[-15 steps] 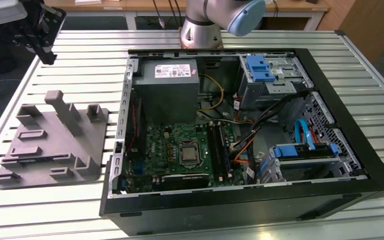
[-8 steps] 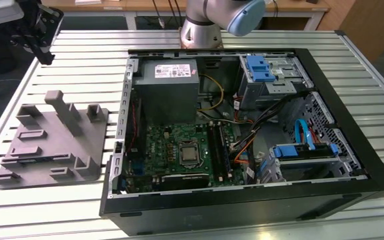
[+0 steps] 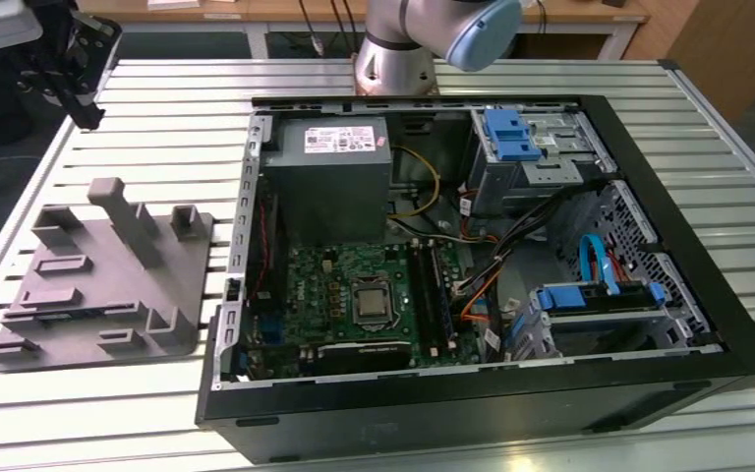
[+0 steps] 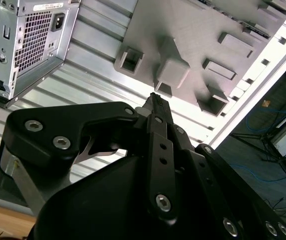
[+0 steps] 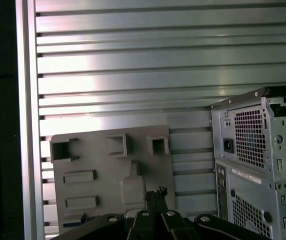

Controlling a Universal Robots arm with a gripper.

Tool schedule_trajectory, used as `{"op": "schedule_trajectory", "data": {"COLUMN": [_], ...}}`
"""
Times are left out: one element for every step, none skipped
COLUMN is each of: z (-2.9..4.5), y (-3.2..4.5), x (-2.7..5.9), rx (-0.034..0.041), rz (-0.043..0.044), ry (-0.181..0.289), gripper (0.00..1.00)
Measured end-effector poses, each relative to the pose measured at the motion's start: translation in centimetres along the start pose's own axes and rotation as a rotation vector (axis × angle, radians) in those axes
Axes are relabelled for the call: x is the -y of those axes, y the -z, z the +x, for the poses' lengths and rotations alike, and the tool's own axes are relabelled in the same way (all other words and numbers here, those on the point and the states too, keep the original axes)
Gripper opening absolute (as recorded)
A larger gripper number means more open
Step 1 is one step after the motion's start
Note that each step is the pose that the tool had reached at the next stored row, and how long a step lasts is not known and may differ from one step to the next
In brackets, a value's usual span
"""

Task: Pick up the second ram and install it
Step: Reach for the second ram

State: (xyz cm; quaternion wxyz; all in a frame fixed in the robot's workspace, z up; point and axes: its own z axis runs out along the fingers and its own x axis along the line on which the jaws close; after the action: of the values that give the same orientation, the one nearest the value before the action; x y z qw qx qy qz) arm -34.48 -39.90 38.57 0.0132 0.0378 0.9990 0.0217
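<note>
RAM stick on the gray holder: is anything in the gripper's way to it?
Nothing visible does. The second ram lies uncovered in the gray holder, and the gripper hangs above, apart from it, with only open air between.

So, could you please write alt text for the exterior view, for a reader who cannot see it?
An open desktop computer case lies on a slatted metal table, showing its green motherboard, grey power supply and blue drive brackets. A grey moulded fixture sits at the exterior view's left, beside the case.
</note>
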Motion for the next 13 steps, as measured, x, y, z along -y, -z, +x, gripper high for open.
{"op": "schedule_trajectory", "data": {"z": [0.04, 0.08, 0.14, 0.22, 0.35, 0.5, 0.67, 0.83, 0.97, 1.05, 1.06, 1.05, 1.05], "y": [-0.06, -0.12, -0.16, -0.2, -0.25, -0.27, -0.3, -0.32, -0.34, -0.37, -0.42, -0.45, -0.47], "x": [0.0, 0.01, 0.02, 0.05, 0.13, 0.23, 0.34, 0.46, 0.59, 0.7, 0.78, 0.82, 0.84], "rx": [0.0, -0.0001, -0.0001, -0.0001, 0.0001, 0.0, 0.0001, 0.0, -0.0001, -0.0002, -0.0027, -0.0135, -0.0284], "rz": [0.0, 0.0001, 0.0001, 0.0001, -0.0001, 0.0, 0.0, -0.0001, 0.0, 0.0, 0.0001, 0.0015, 0.0048], "ry": [0.0, 0.0, 0.0, 0.0, 0.0, 0.0, 0.0, 0.0, 0.0, 0.0, 0.0, 0.0, 0.0], "gripper": [0.1, 0.1, 0.1, 0.1, 0.1, 0.1, 0.1, 0.1, 0.1, 0.1, 0.1, 0.1, 0.1]}}
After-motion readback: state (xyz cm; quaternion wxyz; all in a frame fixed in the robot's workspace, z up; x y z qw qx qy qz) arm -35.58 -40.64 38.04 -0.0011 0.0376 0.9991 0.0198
